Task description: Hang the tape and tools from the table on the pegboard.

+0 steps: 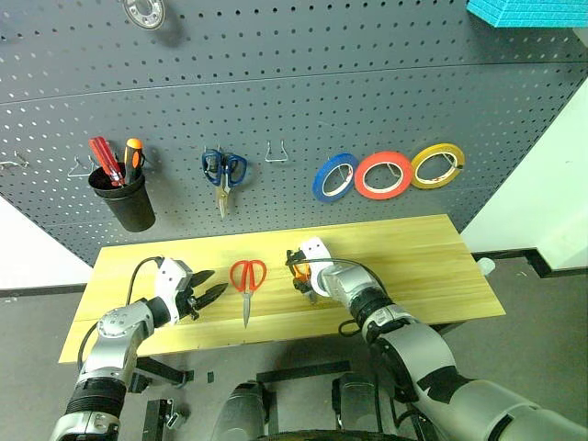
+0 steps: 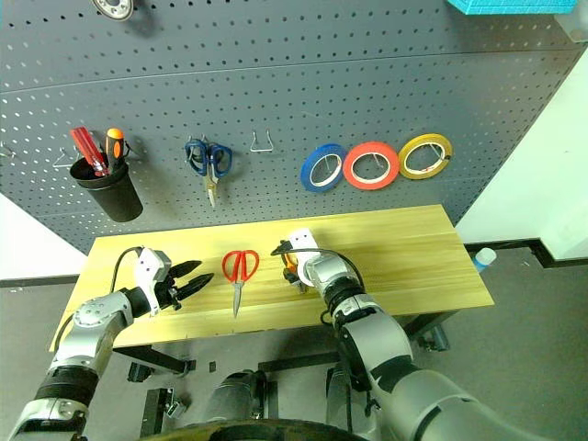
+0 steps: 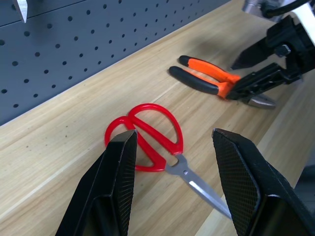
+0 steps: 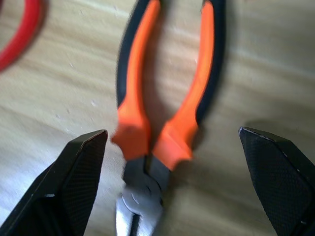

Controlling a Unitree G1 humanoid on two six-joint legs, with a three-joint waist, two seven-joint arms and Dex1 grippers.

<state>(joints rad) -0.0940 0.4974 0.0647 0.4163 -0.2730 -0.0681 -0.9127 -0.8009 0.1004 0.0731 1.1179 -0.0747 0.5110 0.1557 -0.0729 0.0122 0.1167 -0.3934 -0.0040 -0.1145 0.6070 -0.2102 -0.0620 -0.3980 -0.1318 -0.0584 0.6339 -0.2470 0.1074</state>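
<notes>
The red-handled scissors (image 1: 247,276) lie flat on the yellow table (image 1: 423,266), blades toward its front edge. My left gripper (image 1: 219,281) hovers open just left of them; in the left wrist view its fingers (image 3: 118,177) frame the red handles (image 3: 147,135). The orange-and-black pliers (image 4: 167,98) lie right of the scissors. My right gripper (image 1: 299,269) points down over them, open, one finger (image 4: 78,172) on each side of the pliers' joint, not closed on it. The red-orange tape (image 1: 383,175) hangs on the pegboard (image 1: 276,83).
On the pegboard a black cup (image 1: 124,197) holds red and orange screwdrivers, blue-handled scissors (image 1: 224,172) hang at the middle beside a bare hook (image 1: 277,152), and a blue roll (image 1: 334,177) and a yellow roll (image 1: 437,166) flank the red-orange one.
</notes>
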